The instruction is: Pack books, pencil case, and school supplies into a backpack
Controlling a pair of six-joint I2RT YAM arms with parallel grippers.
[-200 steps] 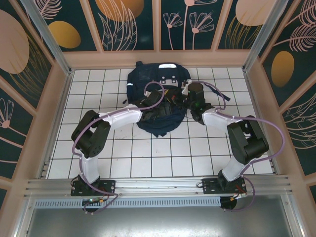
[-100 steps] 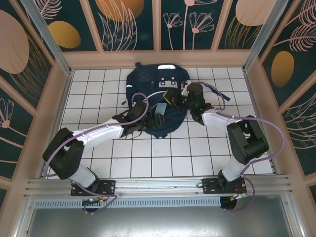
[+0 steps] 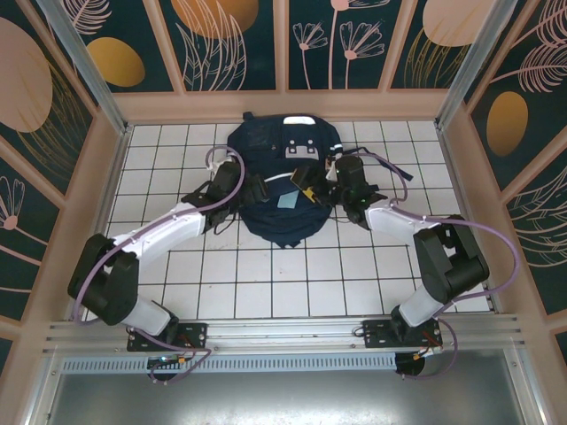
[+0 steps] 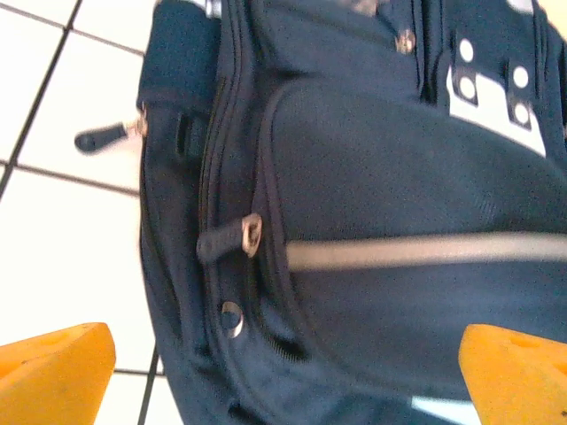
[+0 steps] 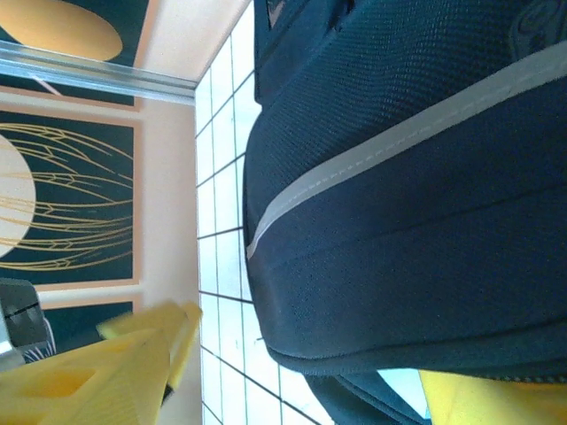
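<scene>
The navy backpack [image 3: 282,159] lies at the back middle of the tiled table, its grey-white patch [image 3: 301,149] facing up. A pale blue-green square of the school supplies [image 3: 288,202] rests on the dark fabric near its front end. My left gripper [image 3: 255,189] is open at the bag's left side; in the left wrist view its yellow fingertips [image 4: 55,372] straddle the backpack [image 4: 372,177] by a zipper pull [image 4: 249,235]. My right gripper [image 3: 313,182] is open at the bag's right side, over the backpack [image 5: 416,204] edge. The books and pencil case are out of view.
White tiled floor [image 3: 266,274] stretches in front of the bag. Low beige walls [image 3: 106,177] bound the table left, right and behind. A strap or cord [image 3: 394,181] trails off the bag's right side. Another zipper pull [image 4: 97,139] lies on the tiles.
My left arm has pulled out of the bag and swung to its left side. My right gripper has stayed open at the bag's right side, hardly moving.
</scene>
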